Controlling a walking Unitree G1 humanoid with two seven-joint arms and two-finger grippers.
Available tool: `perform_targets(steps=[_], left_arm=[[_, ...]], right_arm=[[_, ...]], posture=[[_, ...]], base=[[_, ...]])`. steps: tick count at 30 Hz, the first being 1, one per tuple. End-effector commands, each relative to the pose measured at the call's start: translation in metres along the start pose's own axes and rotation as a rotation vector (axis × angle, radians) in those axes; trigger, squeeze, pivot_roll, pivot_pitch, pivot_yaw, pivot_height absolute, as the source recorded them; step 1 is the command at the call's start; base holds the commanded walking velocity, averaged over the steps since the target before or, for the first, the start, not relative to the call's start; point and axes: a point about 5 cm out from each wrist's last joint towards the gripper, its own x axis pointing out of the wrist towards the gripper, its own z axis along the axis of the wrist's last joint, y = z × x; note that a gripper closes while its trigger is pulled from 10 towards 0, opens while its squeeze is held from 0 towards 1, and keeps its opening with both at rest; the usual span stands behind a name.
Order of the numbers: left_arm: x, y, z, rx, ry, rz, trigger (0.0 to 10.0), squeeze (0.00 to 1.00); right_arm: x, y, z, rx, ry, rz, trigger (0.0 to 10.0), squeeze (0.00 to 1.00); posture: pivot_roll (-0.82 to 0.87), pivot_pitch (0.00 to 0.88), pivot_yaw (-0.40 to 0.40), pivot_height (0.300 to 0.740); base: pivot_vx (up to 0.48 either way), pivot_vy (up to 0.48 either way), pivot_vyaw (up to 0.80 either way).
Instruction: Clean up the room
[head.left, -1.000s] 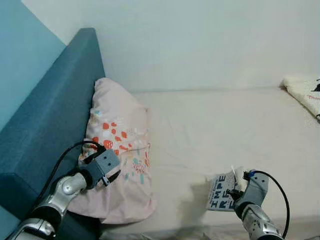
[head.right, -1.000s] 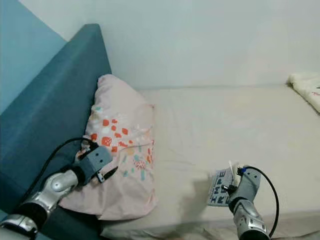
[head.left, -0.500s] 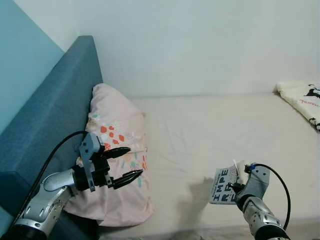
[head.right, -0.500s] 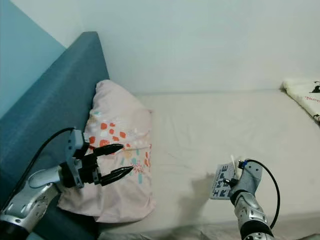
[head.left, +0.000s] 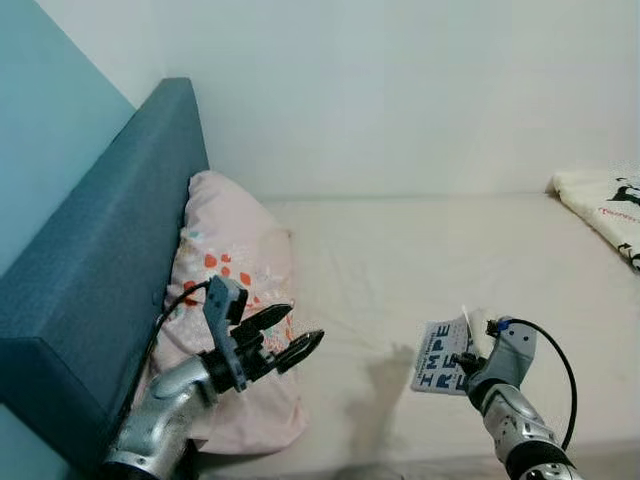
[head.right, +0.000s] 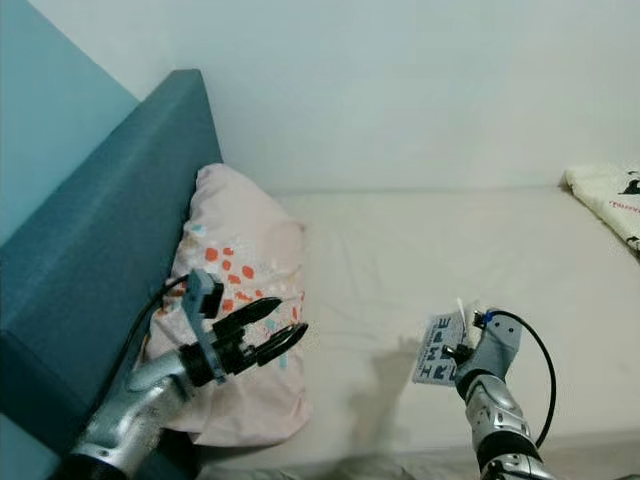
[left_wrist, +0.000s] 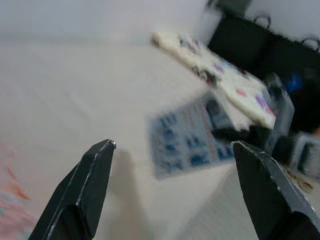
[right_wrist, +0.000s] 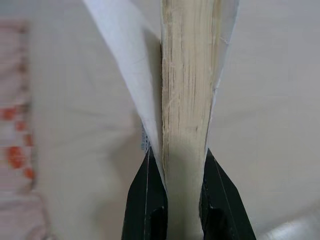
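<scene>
My right end effector (right_wrist: 175, 200) pinches the thin white blue-lettered paperback book (head.left: 440, 368) by its edge (covers splaying) — it could slip onto the cream bed (head.left: 420, 260); left end effector (head.left: 290, 335) gapes empty.

A bedroom: bed (head.left: 420, 250) with pillow (head.left: 235, 270) against teal headboard (head.left: 110, 230).

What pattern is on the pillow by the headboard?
Pale pink pillow with orange-red and teal blotches; clearest in the right eye view.
</scene>
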Motion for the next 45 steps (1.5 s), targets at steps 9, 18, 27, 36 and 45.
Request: perform_targets(steps=[9, 18, 27, 36, 45], left_arm=[[-0.001, 0.0, -0.042, 0.051, 0.219, 0.078, 10.0, 0.0], [-0.024, 0.039, -0.057, 0.107, 0.348, 0.252, 10.0, 0.0], [-0.051, 0.049, -0.079, 0.088, 0.427, 0.303, 10.0, 0.0], [-0.102, 0.055, -0.12, -0.033, 0.595, 0.491, 10.0, 0.0], [-0.145, 0.043, -0.148, -0.124, 0.722, 0.574, 10.0, 0.0]], right_arm=[[0.005, 0.019, 0.01, -0.052, -0.05, 0.081, 10.0, 0.0], [0.004, 0.02, 0.003, -0.082, -0.028, 0.069, 10.0, 0.0], [0.004, 0.02, 0.001, -0.098, -0.017, 0.066, 10.0, 0.0], [0.002, 0.016, -0.007, -0.132, 0.009, 0.051, 10.0, 0.0], [-0.001, 0.011, -0.016, -0.151, 0.029, 0.057, 10.0, 0.0]], posture=[[-0.05, 0.0, -0.048, 0.74], [-0.05, 0.0, -0.046, 0.74], [-0.04, 0.0, -0.05, 0.74], [-0.04, 0.0, -0.054, 0.74], [-0.03, 0.0, -0.053, 0.74]], base=[[0.0, 0.0, 0.0], [-0.237, 0.0, 0.0], [-0.038, 0.0, 0.0], [0.0, -0.407, 0.0], [0.0, -0.474, 0.0]])
